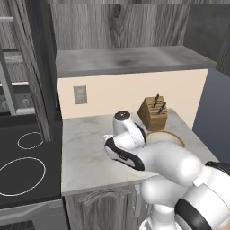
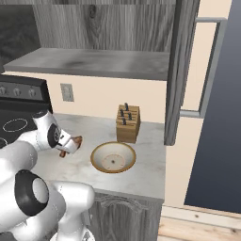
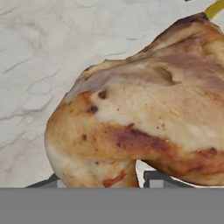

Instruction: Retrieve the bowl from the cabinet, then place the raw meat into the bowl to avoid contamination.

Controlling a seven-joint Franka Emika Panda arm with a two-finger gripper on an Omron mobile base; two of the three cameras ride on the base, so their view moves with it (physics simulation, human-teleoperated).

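My claw is down at the counter, and the raw meat sits right at its tips. In the right base view the brown lump pokes out from under my hand, low over the marble, left of the bowl. In the hand view the meat looms huge and close, golden-brown with reddish patches, lying just beyond my two dark fingertips with pale marble behind it. My fingers stand partly spread on either side of the meat; I cannot tell whether they are actually pinching it or only flanking it (the tips are mostly hidden under the lump).

The bowl rests upright on the counter, about midway between its front and back edges and to the right of my claw, apart from the meat. Its speckled beige inside holds nothing. In the left base view only a slice of its rim shows past my forearm.

Just behind the bowl stands the wooden knife block, with dark handles sticking out of its top, close to the bowl but not touching it.

The cabinet hangs above with its door swung open toward me at the right, bar handle on its face, and its grey shelf runs across above the wall outlet. The stove lies to the left of the counter.
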